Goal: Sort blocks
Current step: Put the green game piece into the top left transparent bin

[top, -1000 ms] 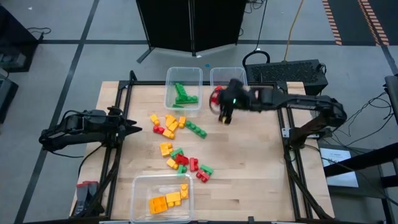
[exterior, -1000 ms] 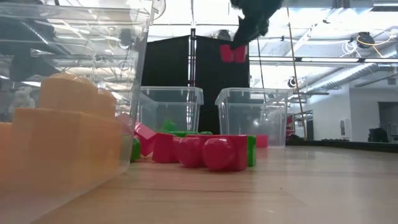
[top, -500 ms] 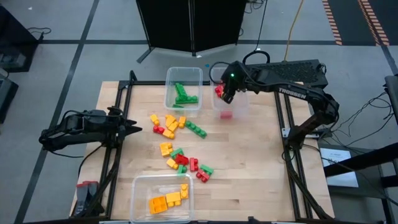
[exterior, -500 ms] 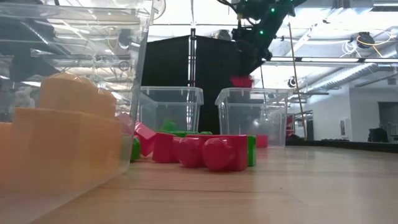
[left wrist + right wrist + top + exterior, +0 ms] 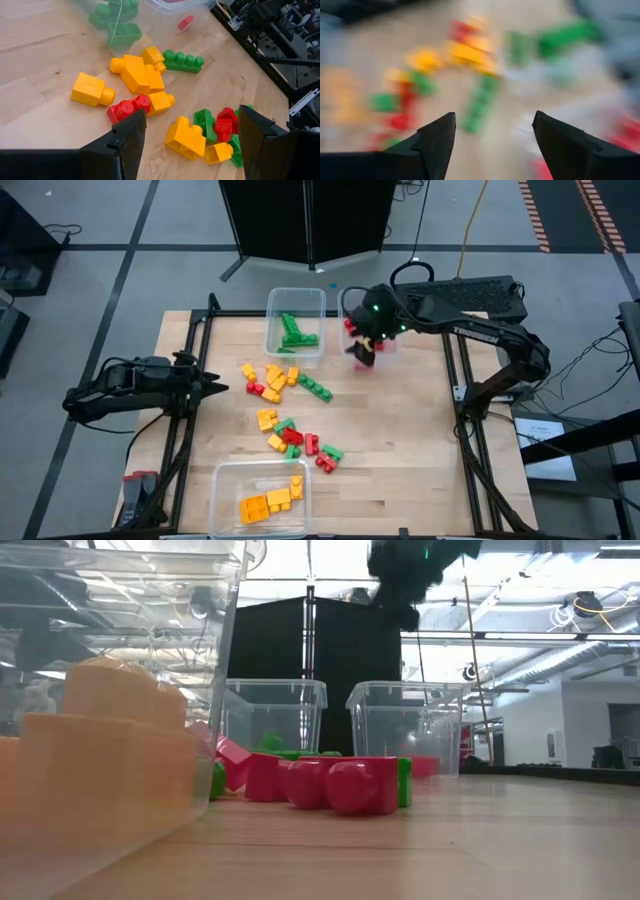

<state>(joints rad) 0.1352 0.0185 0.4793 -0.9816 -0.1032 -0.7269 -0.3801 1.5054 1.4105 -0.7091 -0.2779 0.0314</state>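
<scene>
— Since a moment ago the right gripper (image 5: 362, 350) has let its red block go over the tub at one o'clock (image 5: 386, 352). Its fingers (image 5: 438, 142) stand apart with nothing between them.

— And the left gripper (image 5: 212, 388)?

— Parked at the nine o'clock edge, fingers (image 5: 122, 145) partly open, empty, facing the loose blocks (image 5: 288, 415) in the middle.

— What's in the tubs?

— Green blocks (image 5: 295, 332) in the tub at twelve o'clock (image 5: 296, 295), red blocks (image 5: 350, 326) in the one beside it, and yellow blocks (image 5: 270, 502) in the tub at six o'clock (image 5: 260, 470).

— What could go wrong?

— The pile is tight, reds touching greens and yellows. I'd guess the fingers could pinch two colours at once or nudge a neighbour away. The arm is also moving fast near the red tub's rim, so it might clip it and shift it.
</scene>
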